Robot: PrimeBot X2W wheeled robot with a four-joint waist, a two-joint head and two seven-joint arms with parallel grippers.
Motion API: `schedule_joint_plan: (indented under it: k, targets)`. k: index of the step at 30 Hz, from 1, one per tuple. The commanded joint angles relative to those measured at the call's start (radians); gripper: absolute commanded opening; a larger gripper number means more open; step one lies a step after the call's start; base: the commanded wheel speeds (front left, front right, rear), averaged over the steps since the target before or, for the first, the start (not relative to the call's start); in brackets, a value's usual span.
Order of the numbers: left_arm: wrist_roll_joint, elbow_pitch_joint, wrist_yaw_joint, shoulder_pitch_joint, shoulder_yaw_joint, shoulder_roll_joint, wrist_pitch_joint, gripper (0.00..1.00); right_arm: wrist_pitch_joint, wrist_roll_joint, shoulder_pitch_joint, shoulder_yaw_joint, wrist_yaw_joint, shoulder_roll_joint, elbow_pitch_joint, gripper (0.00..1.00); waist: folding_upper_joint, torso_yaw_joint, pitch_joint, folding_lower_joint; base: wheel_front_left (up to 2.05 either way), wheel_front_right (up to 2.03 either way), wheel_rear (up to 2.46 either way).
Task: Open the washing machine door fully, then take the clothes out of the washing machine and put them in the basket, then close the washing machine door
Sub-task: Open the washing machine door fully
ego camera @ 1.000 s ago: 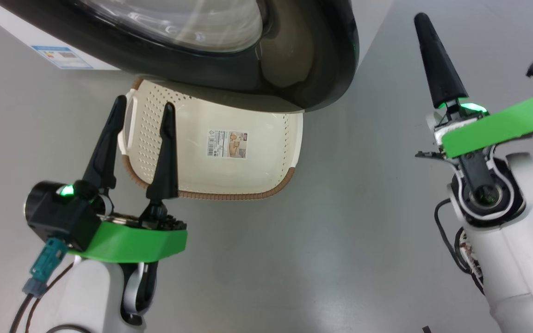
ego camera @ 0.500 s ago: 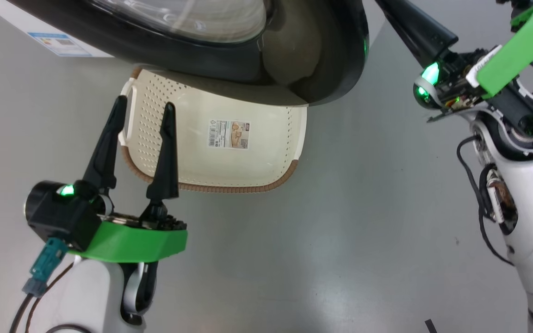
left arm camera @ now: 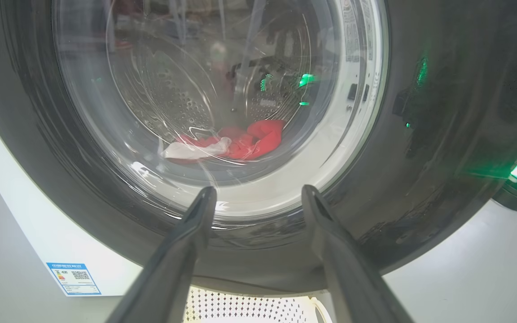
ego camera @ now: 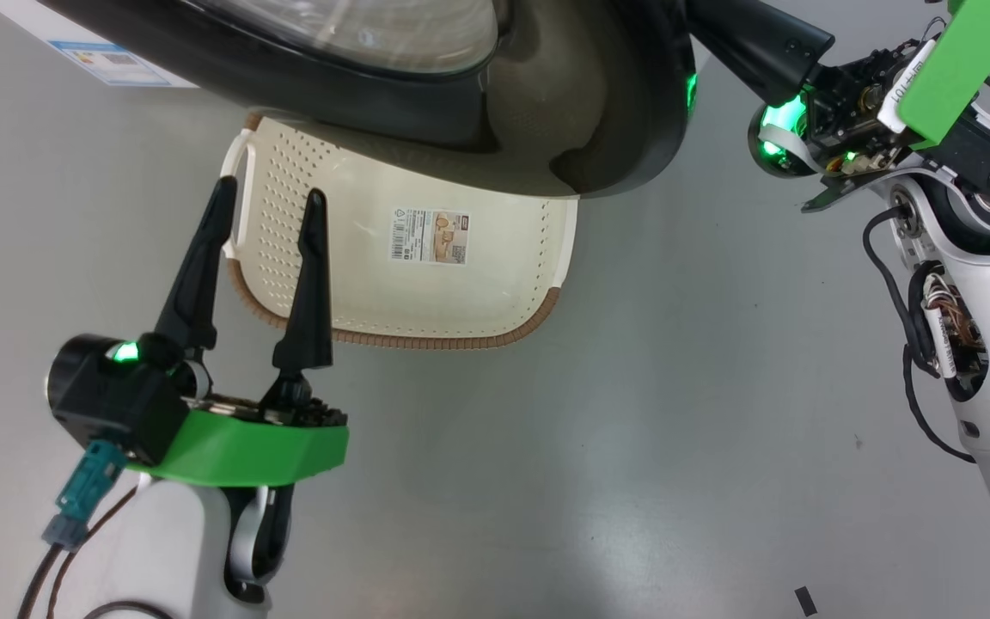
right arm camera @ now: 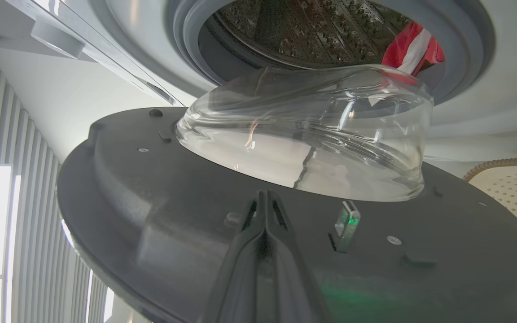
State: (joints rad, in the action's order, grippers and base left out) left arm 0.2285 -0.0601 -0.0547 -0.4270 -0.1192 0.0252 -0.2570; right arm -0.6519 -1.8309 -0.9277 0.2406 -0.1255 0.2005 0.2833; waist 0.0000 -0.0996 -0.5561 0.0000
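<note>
The door (ego camera: 624,103) stands ajar above the basket's (ego camera: 504,288) far end; clothes (left arm camera: 251,141) lie inside the washer (left arm camera: 11,197). The left tool (ego camera: 270,189), spread wide and empty, hovers by the basket's left side. The right tool (right arm camera: 263,199), closed on nothing, points at the door's inner face.

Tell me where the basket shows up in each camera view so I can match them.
Head view: basket at centre, its upper part hidden by the door.
Left wrist view: bottom edge, middle, just below the door.
Right wrist view: right edge, halfway down, beyond the door.
Shared landmark: the round door with its glass bowl.
</note>
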Motion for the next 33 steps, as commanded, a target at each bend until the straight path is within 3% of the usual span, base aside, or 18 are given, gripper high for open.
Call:
schedule_joint_plan:
  k: [1, 18, 33]
  targets:
    - [-0.006, 0.025, -0.001, 0.006, 0.031, 0.025, -0.005, 1.0, -0.007, -0.017, -0.003, 0.014, -0.005, -0.009, -0.032, 0.0, 0.0, -0.001, 0.0, 0.0, 0.0, 0.0, 0.0]
    - [0.023, 0.007, 0.019, 0.029, 0.016, 0.025, -0.005, 1.0, -0.052, -0.025, 0.099, 0.064, -0.005, 0.022, -0.089, 0.0, 0.0, -0.066, 0.073, 0.0, 0.0, 0.0, 0.0]
    - [0.04, -0.031, 0.04, 0.105, 0.002, 0.025, -0.005, 1.0, -0.065, -0.018, 0.232, 0.132, -0.005, 0.044, -0.07, 0.0, 0.0, -0.155, 0.232, 0.0, 0.0, 0.0, 0.0]
